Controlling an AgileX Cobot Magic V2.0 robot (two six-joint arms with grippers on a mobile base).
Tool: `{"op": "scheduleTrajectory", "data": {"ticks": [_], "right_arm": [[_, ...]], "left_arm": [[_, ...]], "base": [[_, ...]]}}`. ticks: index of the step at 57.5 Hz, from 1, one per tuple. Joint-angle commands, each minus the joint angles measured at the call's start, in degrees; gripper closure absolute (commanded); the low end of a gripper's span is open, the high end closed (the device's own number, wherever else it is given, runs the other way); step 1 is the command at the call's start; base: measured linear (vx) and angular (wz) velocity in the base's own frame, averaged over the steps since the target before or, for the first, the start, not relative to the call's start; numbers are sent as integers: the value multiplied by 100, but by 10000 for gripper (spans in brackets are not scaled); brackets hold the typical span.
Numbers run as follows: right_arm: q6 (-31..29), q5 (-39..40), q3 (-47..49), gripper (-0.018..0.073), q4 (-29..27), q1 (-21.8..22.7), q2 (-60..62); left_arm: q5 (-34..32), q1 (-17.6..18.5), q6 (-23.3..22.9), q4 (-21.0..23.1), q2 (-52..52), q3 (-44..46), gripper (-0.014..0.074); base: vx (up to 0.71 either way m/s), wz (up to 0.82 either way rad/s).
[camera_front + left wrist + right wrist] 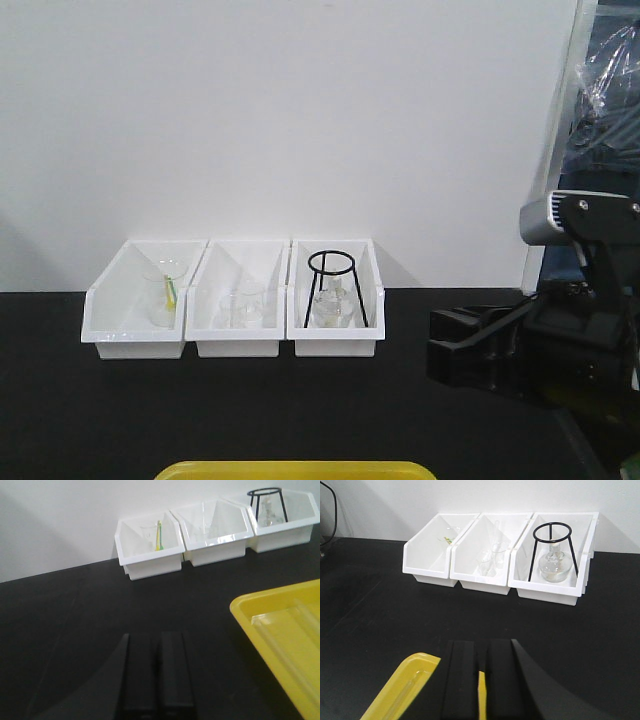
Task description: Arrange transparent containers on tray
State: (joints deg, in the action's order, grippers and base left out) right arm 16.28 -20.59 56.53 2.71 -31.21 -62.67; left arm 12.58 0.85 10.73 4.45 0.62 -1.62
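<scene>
Your left gripper [156, 680] hangs above the black table [75, 620], its fingers pressed together on nothing. Your right gripper [481, 680] is partly open and empty, hanging over the tray's [407, 672] far corner. The yellow tray sits at the table's near edge; clear tubes [280, 645] lie in it lengthwise, one [402, 692] just inside the rim in the right wrist view. Against the wall stand three white bins [232, 300] in a row, holding glassware; the right one also holds a black ring stand [335, 285].
</scene>
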Motion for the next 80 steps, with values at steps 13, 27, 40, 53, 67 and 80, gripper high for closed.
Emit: {"op": "scheduleTrajectory", "data": {"ticks": [13,27,40,53,67,80], "right_arm": [[-22,455,169,394,75,32,106],[-22,455,169,394,75,32,106],[-22,472,169,394,262,32,155],[-22,1084,-724,491,375,373,602],[-165,2900,-3097,573,-41,1468,2109],[-1284,2425,-4715,572,-50,2464,4030]], "left_arm": [[-307,32,-60,-739,136,-208,600],[-307,32,-60,-739,136,-208,600],[-307,32,-60,-739,136,-208,600],[-307,32,-60,-739,136,-208,600],[-307,32,-60,-739,136,-208,600],[-307,32,-60,-739,136,-208,600]], "base": [[0,0],[0,0],[0,0],[0,0],[0,0],[0,0]]}}
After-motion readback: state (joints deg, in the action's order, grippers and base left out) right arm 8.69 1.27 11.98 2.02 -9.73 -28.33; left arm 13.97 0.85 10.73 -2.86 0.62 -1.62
